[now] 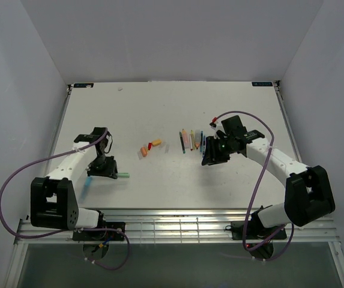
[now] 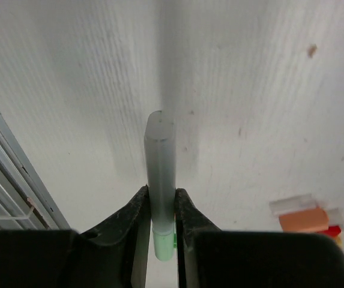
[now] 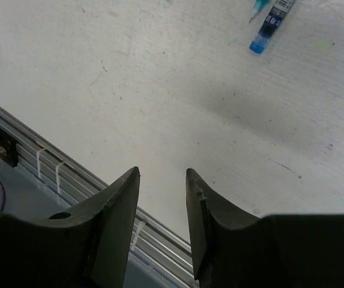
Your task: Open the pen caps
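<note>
White table (image 1: 159, 114) enclosed by plain white walls (image 1: 178, 36).

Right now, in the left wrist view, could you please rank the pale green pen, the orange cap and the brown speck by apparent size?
Largest: pale green pen, but it is nearest the camera, gripped in the left claw.
Next: orange cap.
Smallest: brown speck.

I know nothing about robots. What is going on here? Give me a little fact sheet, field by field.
left gripper: closed on a green pen, cap apparently on
right gripper: open, empty, near the row of pens
loose caps: orange, lying mid-table between the arms
table: white
</note>
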`<state>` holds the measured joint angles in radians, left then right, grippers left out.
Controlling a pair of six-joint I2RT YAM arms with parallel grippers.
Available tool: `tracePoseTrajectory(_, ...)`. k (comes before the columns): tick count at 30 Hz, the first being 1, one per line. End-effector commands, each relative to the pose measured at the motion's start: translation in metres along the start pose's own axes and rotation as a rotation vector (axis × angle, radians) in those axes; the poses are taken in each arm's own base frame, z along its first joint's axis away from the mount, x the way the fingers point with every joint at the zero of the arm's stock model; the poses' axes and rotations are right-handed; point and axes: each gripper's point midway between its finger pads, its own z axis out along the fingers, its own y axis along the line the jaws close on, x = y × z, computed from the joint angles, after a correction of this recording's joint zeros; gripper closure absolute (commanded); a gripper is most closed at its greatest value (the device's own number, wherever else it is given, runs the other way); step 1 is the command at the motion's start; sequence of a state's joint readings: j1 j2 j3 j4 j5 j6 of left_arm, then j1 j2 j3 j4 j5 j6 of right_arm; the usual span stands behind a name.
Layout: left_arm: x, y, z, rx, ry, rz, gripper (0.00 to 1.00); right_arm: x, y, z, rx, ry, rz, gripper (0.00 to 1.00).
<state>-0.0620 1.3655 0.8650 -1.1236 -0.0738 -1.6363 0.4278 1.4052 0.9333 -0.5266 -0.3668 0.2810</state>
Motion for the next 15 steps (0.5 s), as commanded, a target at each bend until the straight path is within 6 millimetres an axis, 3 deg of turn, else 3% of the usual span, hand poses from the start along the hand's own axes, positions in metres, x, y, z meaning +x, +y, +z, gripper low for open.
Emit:
tracePoseTrajectory(1, 0.038, -0.017, -0.032, 0.04, 0.087, -0.232, 1.0, -0.01, 0.02, -0.011, -0.067, -0.015, -0.027, 0.57)
tracePoseTrajectory(6, 0.071, -0.041, -0.059, 0.176, 0.101, 0.039, 1.0, -0.014, 0.035, -0.022, -0.116, 0.009, -0.037, 0.57)
tracePoseTrajectory(10, 0.103, -0.07, -0.084, 0.38, 0.131, 0.355, 1.0, -0.02, 0.054, -0.033, -0.192, 0.016, -0.046, 0.57)
tracePoseTrajectory(12, 0.133, -0.09, -0.103, 0.569, 0.221, 0.581, 1.0, -0.022, 0.062, -0.036, -0.229, 0.022, -0.038, 0.57)
tracePoseTrajectory(13, 0.152, -0.111, -0.124, 0.735, 0.259, 0.658, 1.0, -0.022, 0.07, -0.037, -0.27, 0.035, -0.034, 0.57)
tracePoseTrajectory(15, 0.18, -0.108, -0.135, 0.893, 0.358, 0.879, 1.0, -0.024, 0.077, -0.039, -0.314, 0.044, -0.028, 0.56)
